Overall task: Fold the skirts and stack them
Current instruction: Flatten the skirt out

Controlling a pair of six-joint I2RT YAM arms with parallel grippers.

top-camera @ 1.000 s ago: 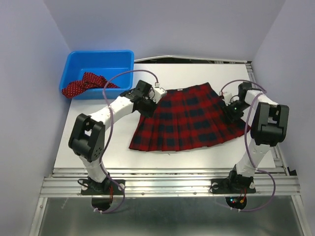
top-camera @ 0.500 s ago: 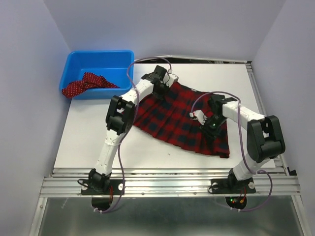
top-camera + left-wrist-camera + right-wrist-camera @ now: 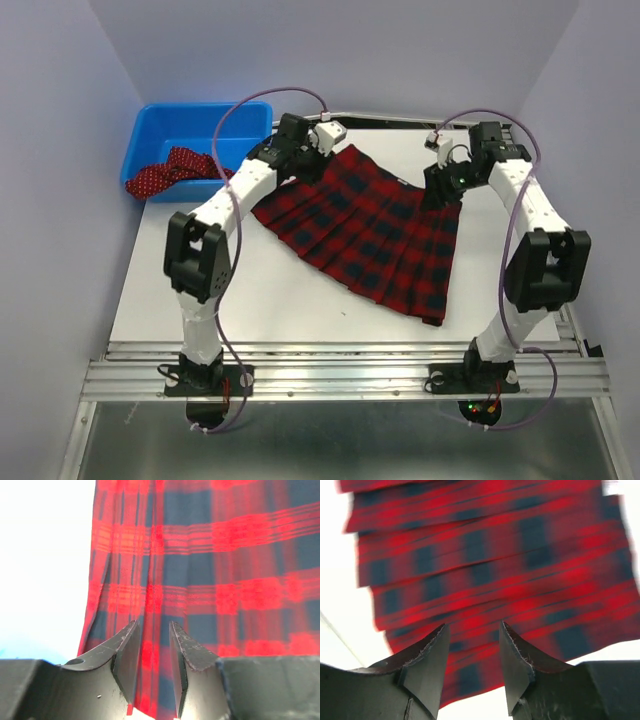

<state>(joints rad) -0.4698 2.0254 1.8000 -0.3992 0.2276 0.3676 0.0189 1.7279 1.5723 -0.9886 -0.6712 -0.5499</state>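
The red-and-navy plaid skirt lies spread flat and slanted on the white table, running from the back left to the front right. My left gripper hovers over its back left corner. In the left wrist view the left gripper has its jaws slightly apart, with the plaid skirt showing below the gap. My right gripper is over the skirt's back right corner; the right gripper is open above the blurred plaid skirt. The dark red dotted skirt lies bunched in the bin.
A blue plastic bin stands at the table's back left corner. Purple cables loop above both arms. The table's metal rail runs along the near edge, and grey walls close in on both sides.
The plaid skirt has swung from lying square to slanted, its waist end now toward the back. Both grippers moved toward the back of the table. The left jaws parted.
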